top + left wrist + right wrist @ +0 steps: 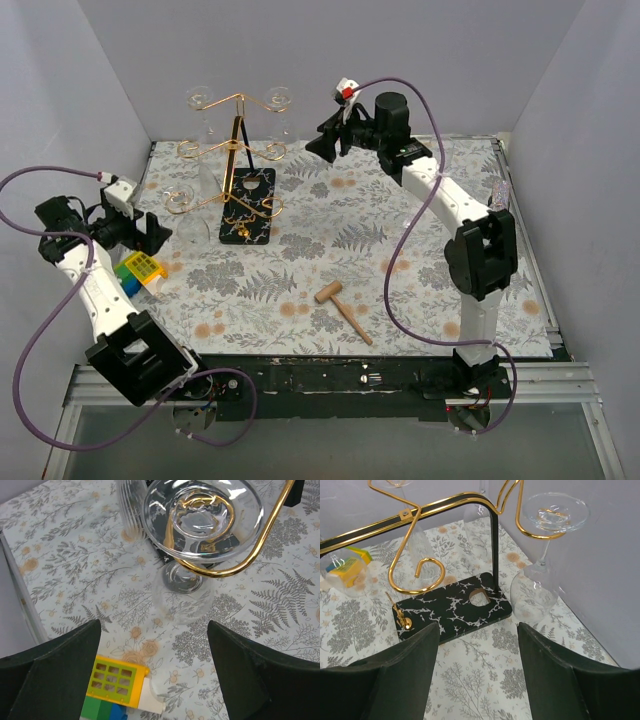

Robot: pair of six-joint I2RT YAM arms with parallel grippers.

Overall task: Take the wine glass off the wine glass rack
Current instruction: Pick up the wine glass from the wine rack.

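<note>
The wine glass rack point(240, 150) is gold wire on a black marbled base point(247, 206), at the back left of the mat. Clear wine glasses hang upside down from its arms: one at the near left, one at the middle left and two at the back point(200, 100) point(278, 98). My left gripper point(155, 232) is open and empty just left of the near-left glass. In the left wrist view that glass's bowl point(182, 597) hangs ahead of the gripper point(154, 625). My right gripper point(322, 145) is open and empty to the right of the rack. The right wrist view has the gripper point(478, 627) facing the base point(455, 607) and a hanging glass point(532, 595).
A stack of coloured toy blocks point(140, 270) lies under my left gripper and shows in the left wrist view point(112, 685). A wooden mallet point(343, 310) lies at the front middle of the fern-patterned mat. Grey walls close in the left, back and right sides.
</note>
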